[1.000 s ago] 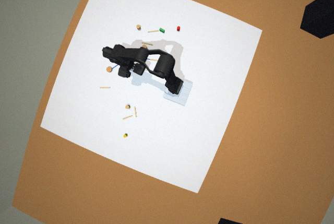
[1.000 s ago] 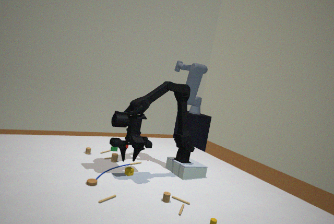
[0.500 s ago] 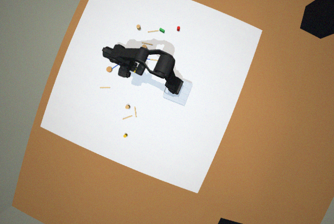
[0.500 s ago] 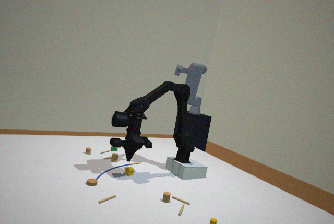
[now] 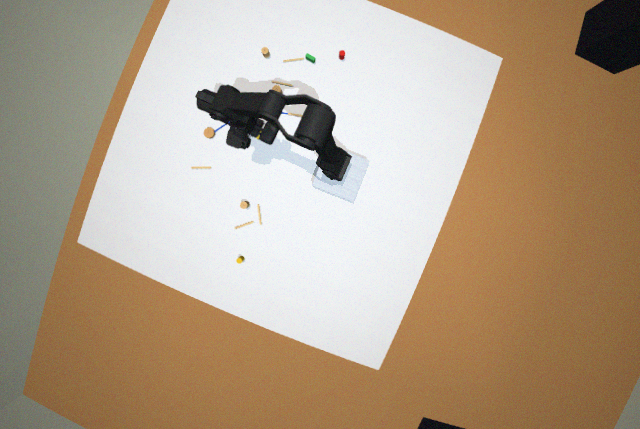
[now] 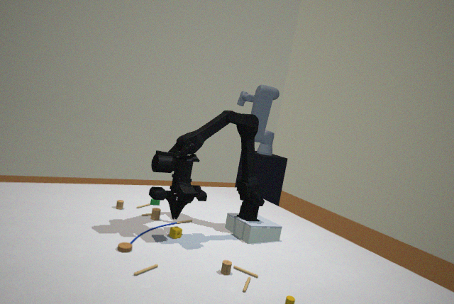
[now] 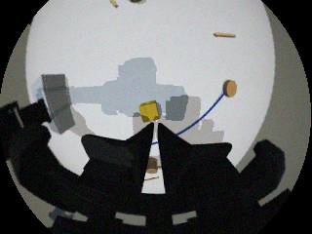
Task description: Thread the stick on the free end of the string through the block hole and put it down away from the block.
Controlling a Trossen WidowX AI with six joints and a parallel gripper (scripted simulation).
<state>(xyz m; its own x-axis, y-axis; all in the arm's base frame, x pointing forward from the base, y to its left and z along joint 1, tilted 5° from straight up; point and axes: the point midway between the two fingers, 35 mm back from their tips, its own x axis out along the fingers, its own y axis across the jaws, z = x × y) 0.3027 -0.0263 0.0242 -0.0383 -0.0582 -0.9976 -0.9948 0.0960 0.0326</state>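
Observation:
The yellow block [image 6: 176,232] [image 7: 149,111] sits on the table with a hole showing in its side. The round wooden button [image 5: 208,132] [image 6: 124,246] [image 7: 230,88] lies to the left of it. From the button a blue string [image 5: 221,127] [image 6: 147,229] [image 7: 204,116] curves past the block to the thin stick [image 5: 295,114] [image 6: 184,221], which lies on the table and is hidden in the wrist view. My gripper [image 6: 175,217] [image 7: 155,125] is shut, fingertips nearly together and pointing down over the string near the stick's string end. I see nothing between them. In the top view the arm hides the fingertips.
A wooden cylinder [image 5: 277,88] [image 6: 155,213] [image 7: 152,165] and a loose stick [image 5: 282,83] [image 7: 151,178] lie close by. Another cylinder [image 5: 265,51], a green piece [image 5: 310,58] and a red piece [image 5: 341,54] lie farther off. A loose stick [image 5: 201,167] [image 6: 145,269] lies on the button's side.

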